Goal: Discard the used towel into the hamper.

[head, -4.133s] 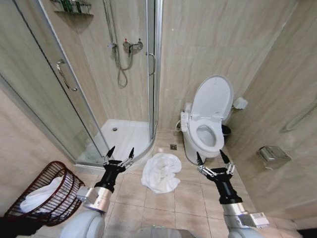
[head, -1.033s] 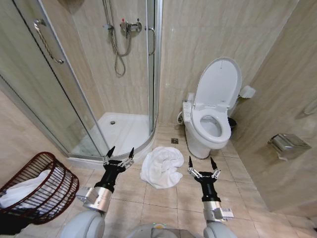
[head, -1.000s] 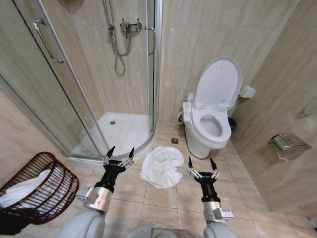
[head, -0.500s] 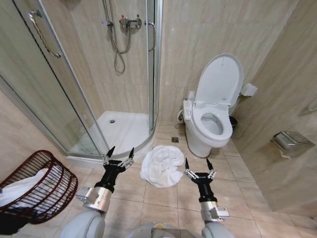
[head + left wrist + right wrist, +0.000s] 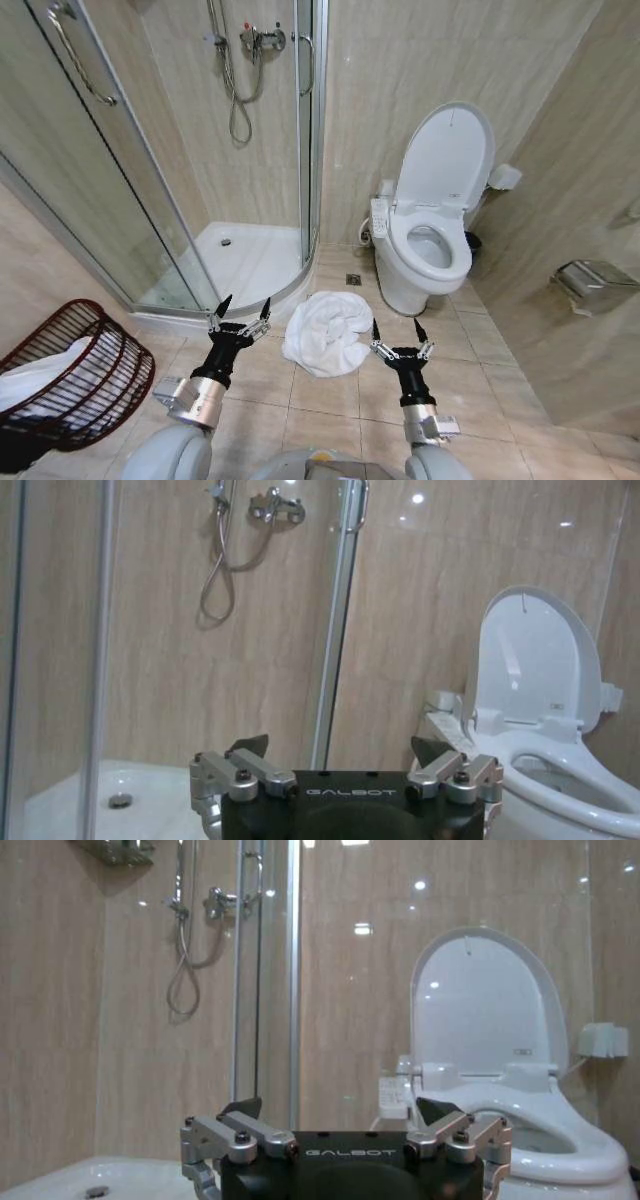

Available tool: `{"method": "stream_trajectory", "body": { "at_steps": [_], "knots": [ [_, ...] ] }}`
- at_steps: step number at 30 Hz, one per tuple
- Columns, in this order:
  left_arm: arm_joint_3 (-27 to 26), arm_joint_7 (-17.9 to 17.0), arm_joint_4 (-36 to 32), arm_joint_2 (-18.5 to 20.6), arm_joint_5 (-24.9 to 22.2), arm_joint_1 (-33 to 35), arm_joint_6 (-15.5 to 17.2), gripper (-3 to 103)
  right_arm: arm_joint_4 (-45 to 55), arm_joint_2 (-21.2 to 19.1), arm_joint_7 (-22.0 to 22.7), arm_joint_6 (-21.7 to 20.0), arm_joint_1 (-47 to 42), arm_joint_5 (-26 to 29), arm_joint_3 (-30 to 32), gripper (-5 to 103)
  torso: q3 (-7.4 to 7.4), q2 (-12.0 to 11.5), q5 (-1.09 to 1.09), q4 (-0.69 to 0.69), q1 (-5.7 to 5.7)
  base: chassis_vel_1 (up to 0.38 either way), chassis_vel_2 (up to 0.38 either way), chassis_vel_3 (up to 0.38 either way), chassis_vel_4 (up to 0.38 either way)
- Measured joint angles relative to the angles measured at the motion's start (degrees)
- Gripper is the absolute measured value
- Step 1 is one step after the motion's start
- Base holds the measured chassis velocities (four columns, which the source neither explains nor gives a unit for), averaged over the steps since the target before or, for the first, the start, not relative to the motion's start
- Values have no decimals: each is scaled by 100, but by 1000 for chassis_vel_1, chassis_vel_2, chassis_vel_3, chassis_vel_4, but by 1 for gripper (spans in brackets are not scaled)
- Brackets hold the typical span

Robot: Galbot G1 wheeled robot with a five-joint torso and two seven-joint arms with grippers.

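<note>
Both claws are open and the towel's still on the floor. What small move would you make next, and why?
Probably lower the right claw toward the near edge of the white towel. The towel lies bunched on the tiled floor between the two claws, ungripped. The right claw is open, close beside it and aimed past it at the toilet. The left claw hangs open; the hamper stands to the left.
</note>
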Motion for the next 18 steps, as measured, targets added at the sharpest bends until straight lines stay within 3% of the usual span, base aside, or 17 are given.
{"method": "stream_trajectory", "body": {
  "at_steps": [9, 18],
  "knots": [
    [0, 0, 0, 0, 0, 0, 0, 97, -103, 0, -30, 183, 37, -114, -20, 100, -126, -205, 0, 0, -78, 0, 0, 0, 0],
    [0, 0, 0, 0, 0, 0, 0, 97, -110, 0, -22, 51, 12, -128, 3, 100, -249, -371, 0, 0, -122, 0, 0, 0, 0]
  ]
}}
